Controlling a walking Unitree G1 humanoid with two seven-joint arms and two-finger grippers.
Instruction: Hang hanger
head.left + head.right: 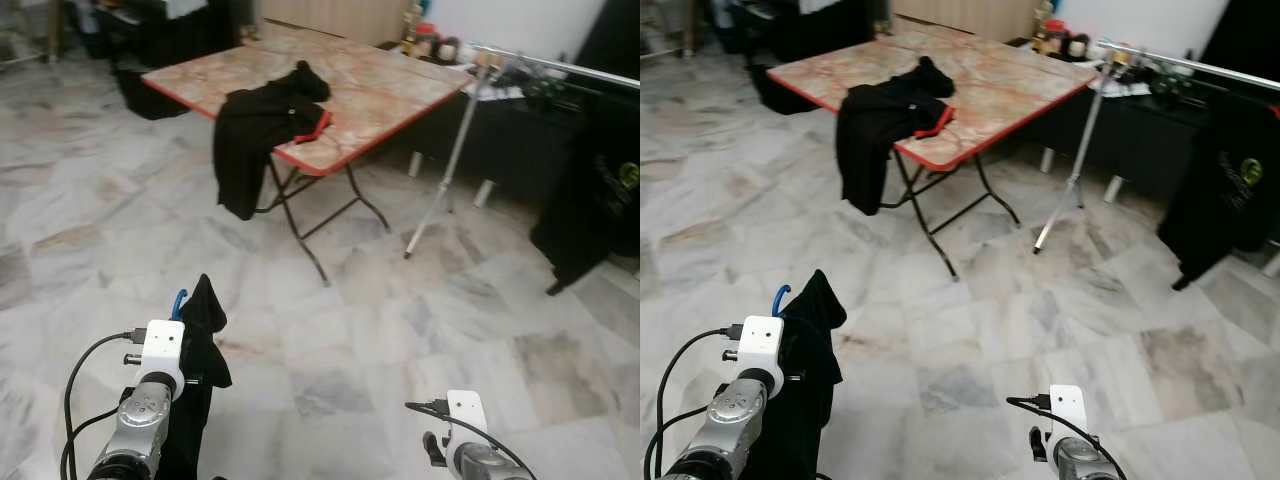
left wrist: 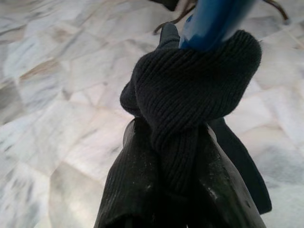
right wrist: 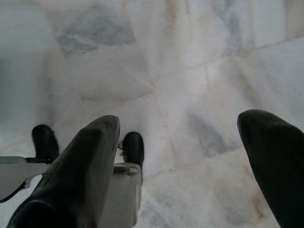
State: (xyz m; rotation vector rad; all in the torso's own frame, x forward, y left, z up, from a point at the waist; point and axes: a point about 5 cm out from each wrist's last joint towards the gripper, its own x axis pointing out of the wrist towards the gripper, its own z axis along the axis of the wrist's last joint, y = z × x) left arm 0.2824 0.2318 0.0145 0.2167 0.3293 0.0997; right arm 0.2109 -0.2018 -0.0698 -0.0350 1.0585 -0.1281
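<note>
A blue hanger (image 2: 213, 21) wrapped in a black knit garment (image 2: 190, 95) is clamped between the closed fingers of the left gripper (image 2: 173, 156), held up at the near left above the marble floor (image 1: 400, 330). The right gripper (image 3: 185, 156) is carried low at the near right, its fingers spread wide and empty. Farther off, a red-edged folding table (image 1: 390, 95) bears another black garment (image 1: 265, 125) — beyond it, at the far right, a metal clothes rail (image 1: 560, 65) is seen.
</note>
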